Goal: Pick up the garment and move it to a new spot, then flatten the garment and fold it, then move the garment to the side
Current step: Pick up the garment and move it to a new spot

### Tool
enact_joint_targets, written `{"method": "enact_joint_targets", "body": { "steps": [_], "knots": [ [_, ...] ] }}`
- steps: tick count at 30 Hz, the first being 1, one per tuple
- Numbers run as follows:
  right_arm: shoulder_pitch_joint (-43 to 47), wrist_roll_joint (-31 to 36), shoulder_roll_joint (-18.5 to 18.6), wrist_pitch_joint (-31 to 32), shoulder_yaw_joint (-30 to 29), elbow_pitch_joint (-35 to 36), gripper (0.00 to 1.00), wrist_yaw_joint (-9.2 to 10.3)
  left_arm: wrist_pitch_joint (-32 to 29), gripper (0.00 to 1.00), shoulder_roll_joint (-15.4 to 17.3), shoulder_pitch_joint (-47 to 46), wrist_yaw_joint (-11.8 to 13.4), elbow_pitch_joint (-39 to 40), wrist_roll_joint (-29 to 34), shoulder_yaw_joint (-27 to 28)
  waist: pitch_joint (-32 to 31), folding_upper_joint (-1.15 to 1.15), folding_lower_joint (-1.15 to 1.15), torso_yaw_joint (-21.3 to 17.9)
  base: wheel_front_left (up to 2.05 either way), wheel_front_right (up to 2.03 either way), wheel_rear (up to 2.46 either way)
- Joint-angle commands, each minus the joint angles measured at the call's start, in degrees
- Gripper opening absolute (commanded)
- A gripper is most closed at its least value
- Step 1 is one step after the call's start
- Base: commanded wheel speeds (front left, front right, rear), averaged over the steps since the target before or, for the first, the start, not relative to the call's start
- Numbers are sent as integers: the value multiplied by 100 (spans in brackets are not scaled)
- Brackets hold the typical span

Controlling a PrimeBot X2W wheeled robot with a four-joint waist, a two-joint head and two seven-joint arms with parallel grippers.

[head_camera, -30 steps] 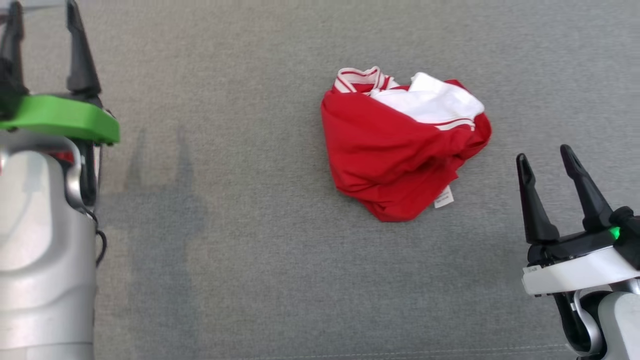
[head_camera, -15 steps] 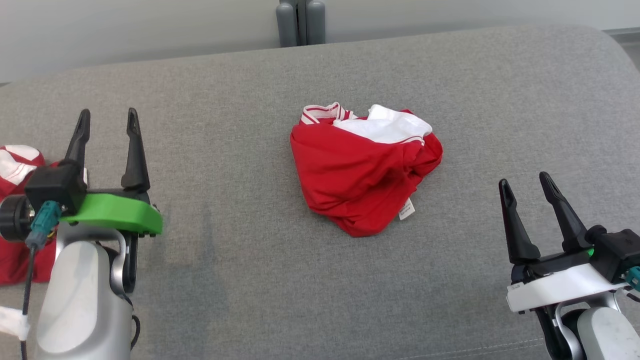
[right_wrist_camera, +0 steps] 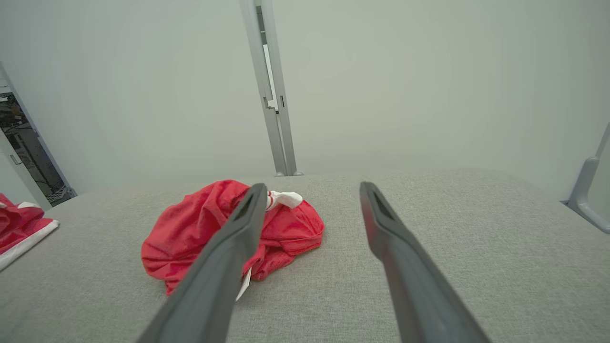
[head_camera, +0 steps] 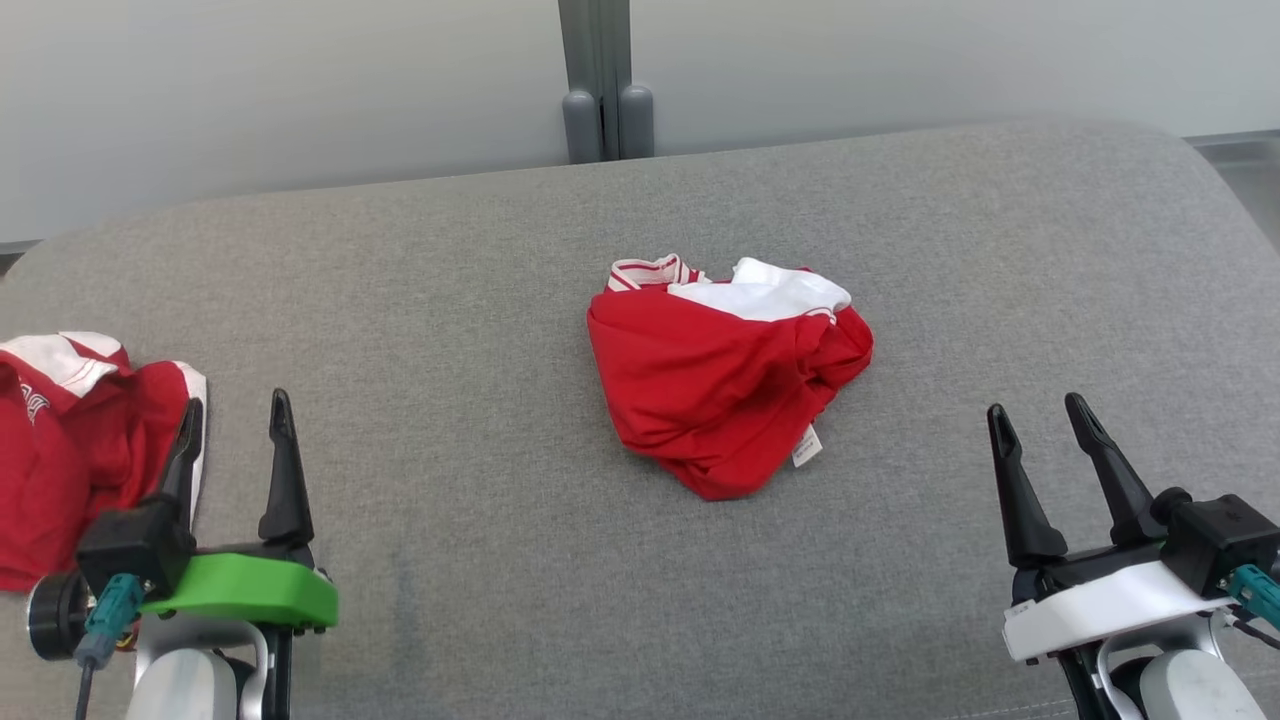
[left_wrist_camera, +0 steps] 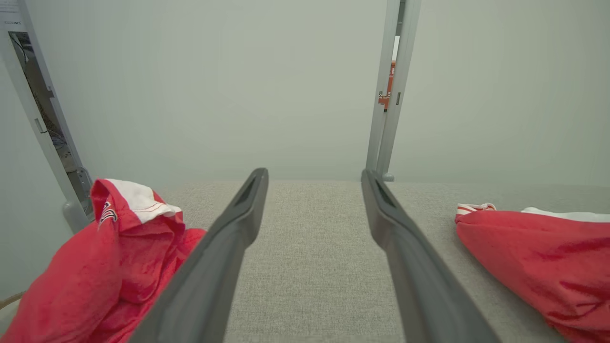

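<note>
The left arm sits low at the near left of the head view, its green bracket level and its 2 long dark fingers pointing toward the far edge. Its jaws are released, spread wide with nothing between them. The right arm mirrors it at the near right, with a white bracket and 2 dark fingers leaning slightly left. Its jaws are likewise spread and empty.

The crumpled red and white garment lies in a heap near the middle of the grey fabric-covered table, well apart from both arms, a small white label at its near edge. A second red and white garment is bunched at the table's left edge, just beside the left arm's fingers.

The table has rounded far corners. Behind it stands a pale plain wall with a grey vertical post at its centre.
</note>
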State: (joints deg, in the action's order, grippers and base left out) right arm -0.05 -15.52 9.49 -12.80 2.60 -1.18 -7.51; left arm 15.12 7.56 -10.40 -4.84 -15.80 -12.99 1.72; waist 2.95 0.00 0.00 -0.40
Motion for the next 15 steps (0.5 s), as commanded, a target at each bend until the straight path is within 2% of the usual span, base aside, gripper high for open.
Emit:
{"method": "enact_joint_targets", "body": {
  "steps": [1, 15],
  "knots": [
    [92, 19, -30, -43, -9, -20, 100, 3, 5, 100, -23, 158, 26, 53, 23, 10, -72, 0, 0, 52, 0, 0, 0],
    [223, 21, -84, 43, -19, -81, 100, 4, 5, 100, -140, 854, 12, 312, -112, -67, -275, 0, 0, 130, 0, 0, 0]
  ]
}}
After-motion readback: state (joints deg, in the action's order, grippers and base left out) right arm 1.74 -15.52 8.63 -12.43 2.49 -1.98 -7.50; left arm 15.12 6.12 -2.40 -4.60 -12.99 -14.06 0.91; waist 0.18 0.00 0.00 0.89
